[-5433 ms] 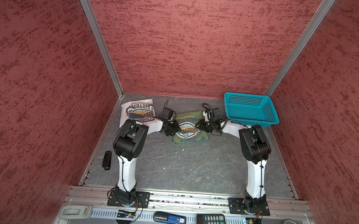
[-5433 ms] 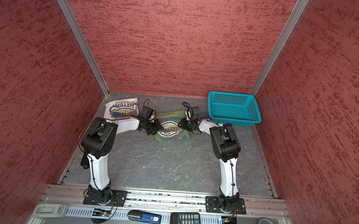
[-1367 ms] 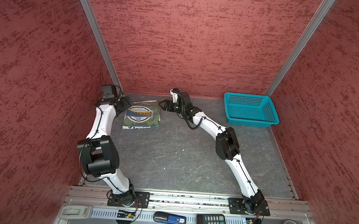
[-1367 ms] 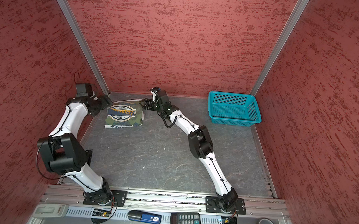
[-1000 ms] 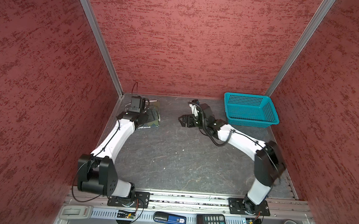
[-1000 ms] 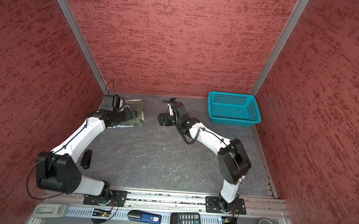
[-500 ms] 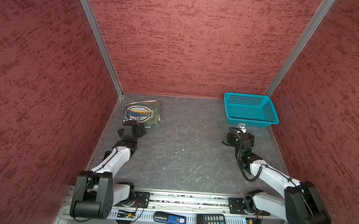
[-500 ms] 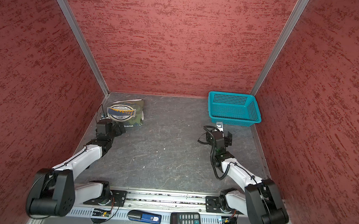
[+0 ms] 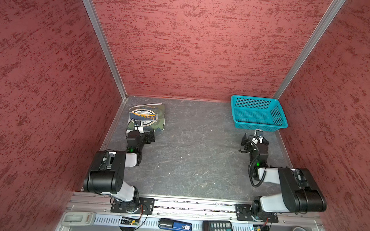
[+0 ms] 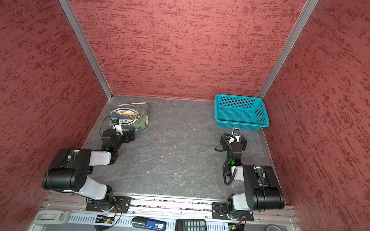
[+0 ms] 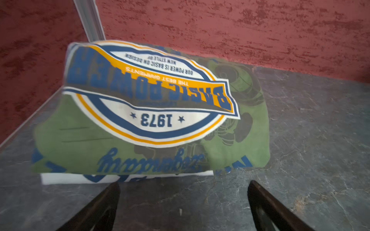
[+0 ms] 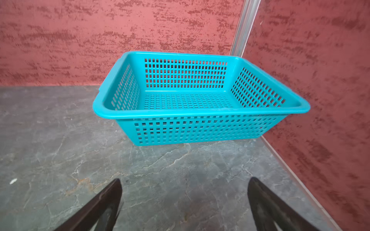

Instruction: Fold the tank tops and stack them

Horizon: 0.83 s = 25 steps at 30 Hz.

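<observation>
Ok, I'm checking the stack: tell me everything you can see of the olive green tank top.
The olive green tank top looks like cloth, folded into a rectangle, with a blue, yellow and white badge print reading BASIC POWER 1973 facing up. It lies on the folded white tank top, whose edge peeks out, in the table's far left corner. Nothing grips it.

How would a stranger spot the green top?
Look at the far left corner of the grey floor. A folded pile lies there. The green top is its upper layer, over a white one, with a blue-and-yellow 1973 badge.
</observation>
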Available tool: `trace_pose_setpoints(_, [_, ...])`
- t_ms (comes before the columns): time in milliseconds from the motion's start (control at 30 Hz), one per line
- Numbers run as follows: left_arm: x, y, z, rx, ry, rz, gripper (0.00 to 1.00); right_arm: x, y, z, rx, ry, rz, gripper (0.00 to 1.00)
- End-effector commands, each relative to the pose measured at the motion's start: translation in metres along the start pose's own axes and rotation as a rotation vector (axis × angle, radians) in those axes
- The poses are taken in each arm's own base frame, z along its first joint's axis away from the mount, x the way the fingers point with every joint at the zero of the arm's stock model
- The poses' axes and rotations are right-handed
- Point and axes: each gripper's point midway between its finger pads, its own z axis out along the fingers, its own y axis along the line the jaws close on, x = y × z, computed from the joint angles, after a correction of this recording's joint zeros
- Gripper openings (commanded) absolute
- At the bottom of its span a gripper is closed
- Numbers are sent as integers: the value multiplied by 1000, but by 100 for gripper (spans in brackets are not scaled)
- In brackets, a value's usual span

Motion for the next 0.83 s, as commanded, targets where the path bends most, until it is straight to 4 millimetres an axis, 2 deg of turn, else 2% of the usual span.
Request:
trace_pose_setpoints(0, [-26,-15,0,75,-97,46,99,-15,10,2,-103,-105,69,99])
trace_pose_setpoints(67, [-26,-15,0,73,-101,44,100,-11,7,9,-96,-54,89,99])
trace_pose_setpoints(200, [-26,-15,0,70,-99,48,100,-14,-17,4,34,-93,139,99])
trace_pose_setpoints(300, [-26,-16,0,51,-104,61,100,-13,-17,5,34,-86,138,99])
trace_pose_setpoints(433, [-27,-15,-1,15,-118,68,100,-13,-3,7,-39,-74,107,99])
trace_pose_setpoints(800, [-26,-13,0,20,-109,56,99,-13,-4,7,-46,-73,112,99])
